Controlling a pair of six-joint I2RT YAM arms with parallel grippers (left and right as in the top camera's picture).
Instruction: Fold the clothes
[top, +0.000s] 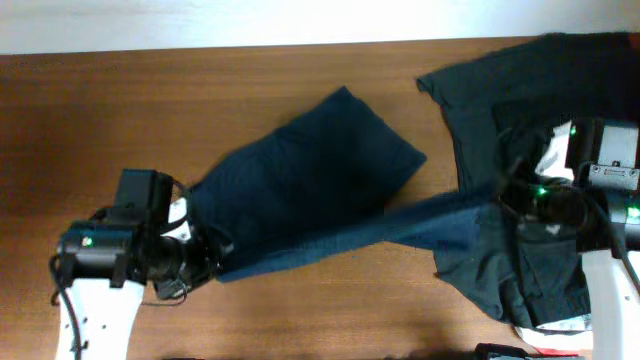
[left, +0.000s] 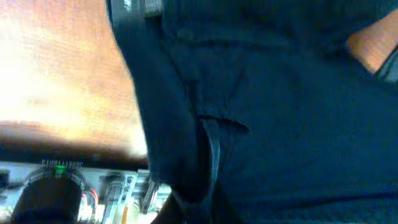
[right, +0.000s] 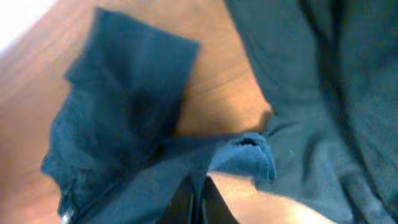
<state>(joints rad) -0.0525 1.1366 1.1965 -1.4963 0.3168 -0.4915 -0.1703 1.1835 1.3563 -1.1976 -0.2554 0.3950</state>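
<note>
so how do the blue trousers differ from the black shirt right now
Colour: the trousers are navy blue, the shirt charcoal black. Place: the trousers lie in the middle, the shirt at the right, partly out of view. Pose: the trousers have one strip pulled long and taut, the shirt lies slack and rumpled. Both are soft dark cloth.

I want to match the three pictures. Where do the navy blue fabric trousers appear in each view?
Overhead: the navy blue fabric trousers lie across the middle, slanting from lower left to right.
Left wrist: the trousers fill the centre and right, very close.
Right wrist: the trousers cover the left side and the bottom.
Shared landmark: the brown wooden table.
</note>
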